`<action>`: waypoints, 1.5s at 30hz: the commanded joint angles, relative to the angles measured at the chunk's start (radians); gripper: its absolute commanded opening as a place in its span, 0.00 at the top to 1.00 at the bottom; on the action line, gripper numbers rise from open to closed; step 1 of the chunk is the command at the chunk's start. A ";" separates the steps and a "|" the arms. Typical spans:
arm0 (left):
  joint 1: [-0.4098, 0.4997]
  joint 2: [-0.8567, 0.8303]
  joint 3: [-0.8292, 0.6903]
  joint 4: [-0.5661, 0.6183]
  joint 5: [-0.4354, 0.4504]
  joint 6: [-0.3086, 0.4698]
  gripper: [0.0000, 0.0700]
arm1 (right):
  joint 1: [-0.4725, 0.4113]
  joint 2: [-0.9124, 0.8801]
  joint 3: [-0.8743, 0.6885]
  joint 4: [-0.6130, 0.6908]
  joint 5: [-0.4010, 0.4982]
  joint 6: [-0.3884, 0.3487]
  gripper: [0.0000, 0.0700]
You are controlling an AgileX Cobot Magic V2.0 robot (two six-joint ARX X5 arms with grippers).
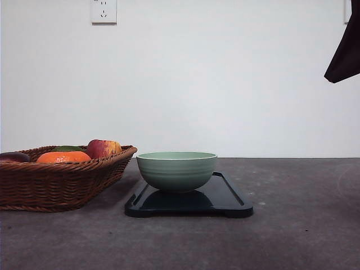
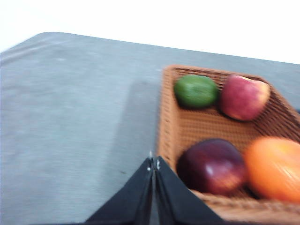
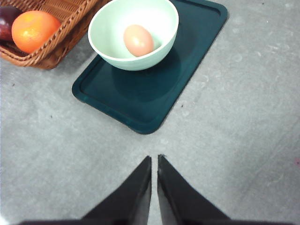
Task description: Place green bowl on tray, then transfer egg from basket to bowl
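Observation:
The pale green bowl [image 1: 176, 170] stands on the black tray [image 1: 230, 197], toward the tray's basket end. Seen from the right wrist, a tan egg [image 3: 138, 40] lies inside the green bowl [image 3: 112, 47] on the tray [image 3: 154, 89]. The brown wicker basket [image 1: 56, 183] sits left of the tray. My right gripper [image 3: 154, 158] is shut and holds nothing, hovering over bare table short of the tray. My left gripper [image 2: 153, 163] is shut and empty, beside the outer edge of the basket [image 2: 197, 129].
The basket holds an orange [image 1: 63, 157], a red apple [image 1: 103, 148], a green fruit [image 2: 196, 91] and a dark purple fruit [image 2: 213, 166]. A wall with a socket [image 1: 103, 11] stands behind the grey table [image 1: 304, 225]. A dark object [image 1: 346, 50] hangs at the upper right.

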 commanded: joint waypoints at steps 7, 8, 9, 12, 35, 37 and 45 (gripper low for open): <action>0.003 -0.007 -0.022 0.035 0.050 0.073 1.00 | 0.005 0.002 0.003 0.017 -0.001 0.008 0.98; 0.003 -0.006 -0.022 0.035 0.050 0.073 1.00 | 0.005 0.002 0.003 0.017 -0.001 0.008 0.98; 0.004 -0.006 -0.022 0.034 0.050 0.073 1.00 | 0.005 0.002 0.003 0.017 -0.001 0.008 0.98; 0.004 -0.006 -0.022 0.035 0.050 0.073 1.00 | 0.005 0.002 0.003 0.017 -0.001 0.008 0.98; 0.004 -0.006 -0.022 0.035 0.050 0.073 1.00 | -0.190 -0.279 -0.307 0.440 0.080 -0.203 0.98; 0.004 -0.006 -0.022 0.035 0.050 0.073 1.00 | -0.245 -0.358 -0.400 0.512 0.084 -0.212 0.98; 0.004 -0.006 -0.022 0.035 0.050 0.073 1.00 | -0.406 -0.646 -0.632 0.570 0.086 -0.213 0.98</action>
